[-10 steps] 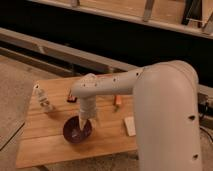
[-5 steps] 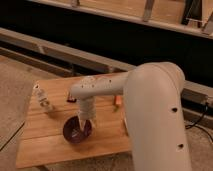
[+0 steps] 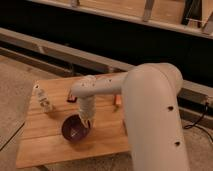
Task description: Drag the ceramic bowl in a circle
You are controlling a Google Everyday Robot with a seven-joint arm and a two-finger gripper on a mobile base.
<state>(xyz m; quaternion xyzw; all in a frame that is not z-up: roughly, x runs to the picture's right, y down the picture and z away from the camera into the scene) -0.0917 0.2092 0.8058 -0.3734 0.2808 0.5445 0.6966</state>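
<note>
Pale wooden slatted tabletop (image 3: pixel 40 145). The dark maroon, glossy round ceramic bowl (image 3: pixel 74 131) sits near the middle of the tabletop, closer to the front edge than the far one.

The cream-coloured robot arm (image 3: pixel 150 110) reaches in from the right. Its gripper (image 3: pixel 87 121) points down at the bowl's right rim, with the jaws drawn narrow and pinched on that rim.

A whitish bottle stands upright near the left edge, well apart from the bowl. A small orange object (image 3: pixel 117 101) lies towards the far right, partly behind the arm.
</note>
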